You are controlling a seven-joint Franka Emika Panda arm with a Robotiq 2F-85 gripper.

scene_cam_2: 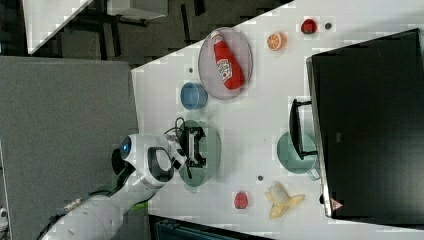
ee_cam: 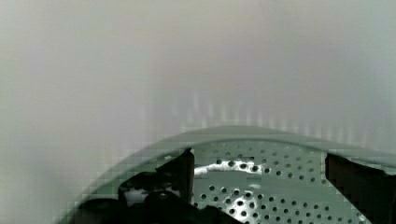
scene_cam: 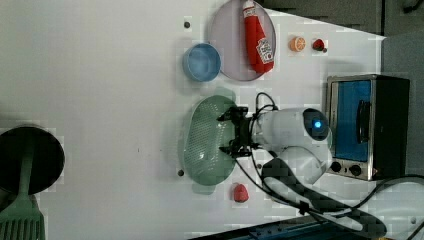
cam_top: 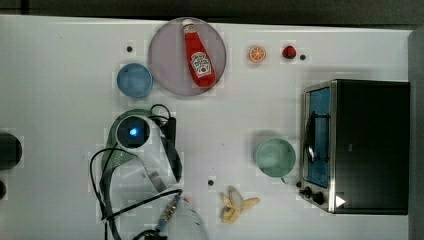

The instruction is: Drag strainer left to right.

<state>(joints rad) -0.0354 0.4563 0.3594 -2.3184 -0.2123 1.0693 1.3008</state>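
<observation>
Going across the top view from its left: the white table [cam_top: 60, 100] has a small blue bowl [cam_top: 134, 80] near the top view's upper middle, and just below it sits the strainer [scene_cam: 207, 142], mostly covered by the robot arm [cam_top: 145, 145] in that shot. The left view shows it better: a pale green oblong full of tiny holes, lying flat on the table below the blue bowl. The gripper [scene_cam: 239, 136] hangs over the strainer's edge on the left view's right side, fingers [ee_cam: 182, 170] spread wide with nothing clamped between them. In the wrist view the two dark fingers sit apart inside the perforated basin, one close to the rim; I can't tell if they touch the plastic.

Next over is a round plate [cam_top: 167, 65] with a red ketchup bottle [cam_top: 199, 57] lying on it. Then an orange slice [cam_top: 257, 53] and a strawberry [cam_top: 289, 52] up by the far edge, a banana [cam_top: 237, 204] lower down, and a round green bowl [cam_top: 275, 157] just beside a toaster oven [cam_top: 365, 145] at the top view's right.
</observation>
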